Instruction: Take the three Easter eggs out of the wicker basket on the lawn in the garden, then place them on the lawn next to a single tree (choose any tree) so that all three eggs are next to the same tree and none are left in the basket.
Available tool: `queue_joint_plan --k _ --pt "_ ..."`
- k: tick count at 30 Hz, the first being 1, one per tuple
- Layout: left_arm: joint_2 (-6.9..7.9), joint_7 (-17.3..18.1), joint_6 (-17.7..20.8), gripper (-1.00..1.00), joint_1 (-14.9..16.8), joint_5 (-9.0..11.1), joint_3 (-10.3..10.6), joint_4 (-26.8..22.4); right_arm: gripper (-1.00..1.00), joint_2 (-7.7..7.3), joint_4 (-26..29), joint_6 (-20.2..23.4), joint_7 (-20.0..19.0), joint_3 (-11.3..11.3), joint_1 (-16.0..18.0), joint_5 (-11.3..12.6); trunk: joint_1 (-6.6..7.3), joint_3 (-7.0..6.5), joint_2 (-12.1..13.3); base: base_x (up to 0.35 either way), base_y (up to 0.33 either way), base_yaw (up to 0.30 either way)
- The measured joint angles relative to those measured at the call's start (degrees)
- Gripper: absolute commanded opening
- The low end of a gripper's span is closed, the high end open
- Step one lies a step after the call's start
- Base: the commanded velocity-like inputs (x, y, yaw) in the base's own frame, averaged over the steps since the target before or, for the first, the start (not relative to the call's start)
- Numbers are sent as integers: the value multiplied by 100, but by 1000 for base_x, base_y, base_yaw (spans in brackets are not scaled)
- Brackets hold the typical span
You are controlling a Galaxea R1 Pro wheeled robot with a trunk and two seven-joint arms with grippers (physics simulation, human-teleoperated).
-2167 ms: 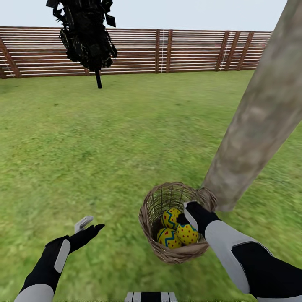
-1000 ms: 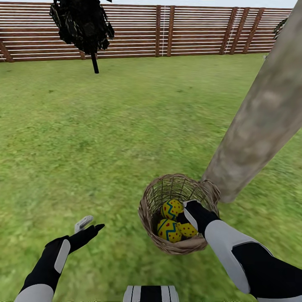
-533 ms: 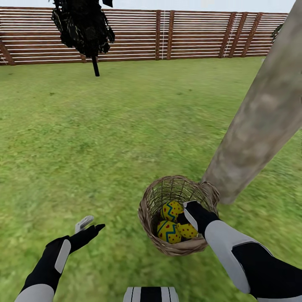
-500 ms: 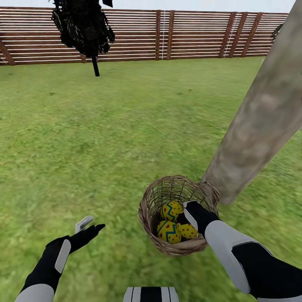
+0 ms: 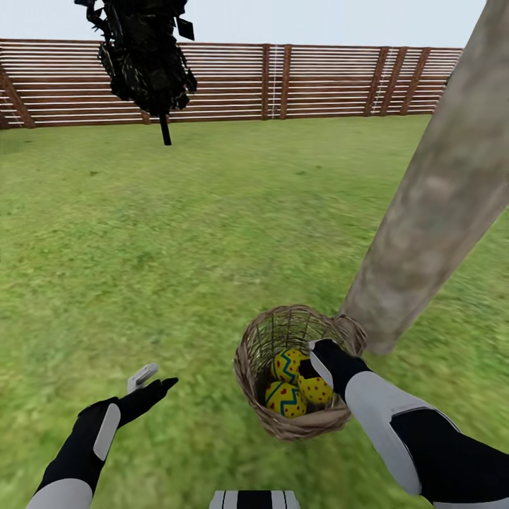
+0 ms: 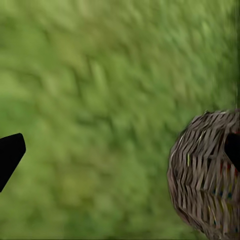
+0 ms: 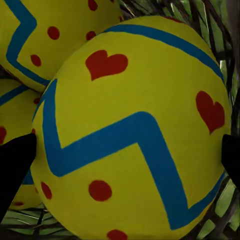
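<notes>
Inside wicker basket [image 5: 297, 424], right gripper [image 5: 311, 362] jaws straddling egg [image 7: 135, 135], grip unclear, left gripper [image 5: 152, 378] open over lawn [image 5: 177, 233]

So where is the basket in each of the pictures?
Head view: the wicker basket sits low, right of centre, on the lawn at the foot of the tree, with the right tool reaching inside.
Left wrist view: its woven side bulges in at the lower right edge.
Right wrist view: bits of weave peek round a big egg.
Shared landmark: the green lawn.
</notes>
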State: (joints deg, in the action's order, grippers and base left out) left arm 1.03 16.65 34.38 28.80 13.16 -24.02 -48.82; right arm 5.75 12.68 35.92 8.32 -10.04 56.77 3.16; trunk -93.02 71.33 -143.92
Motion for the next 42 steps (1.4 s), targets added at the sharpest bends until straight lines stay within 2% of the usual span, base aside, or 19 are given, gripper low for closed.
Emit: queue_joint_plan --k 5,10,20,26,33,35,37,42 --pt "9 5 -3 100 2 -6 2 165 -100 13 -2 6 -21 -6 0 1 13 -111 7 0 0 0" --pt "22 2 0 100 0 0 2 175 -100 99 -10 9 -60 -6 0 1 26 -222 13 0 0 0" --pt "-19 12 8 100 3 1 5 192 -100 92 7 42 -621 4 0 -5 52 -443 27 0 0 0" --pt "9 7 0 100 0 1 3 200 -100 49 23 59 -828 6 -1 -4 67 -576 35 0 0 0" --pt "43 0 0 100 1 1 -6 202 -100 74 28 70 -896 -5 -1 0 85 -732 44 0 0 0" --pt "47 -1 0 100 1 1 -12 201 -100 61 30 73 -1204 -17 -1 -3 90 -776 47 0 0 0" --pt "49 -1 0 100 0 3 -14 201 -100 48 26 79 -1354 -28 -1 -15 95 -820 50 0 0 0" --pt "54 -1 1 100 2 4 -15 201 -100 44 34 86 -1404 -31 -1 -11 108 -931 56 0 0 0"
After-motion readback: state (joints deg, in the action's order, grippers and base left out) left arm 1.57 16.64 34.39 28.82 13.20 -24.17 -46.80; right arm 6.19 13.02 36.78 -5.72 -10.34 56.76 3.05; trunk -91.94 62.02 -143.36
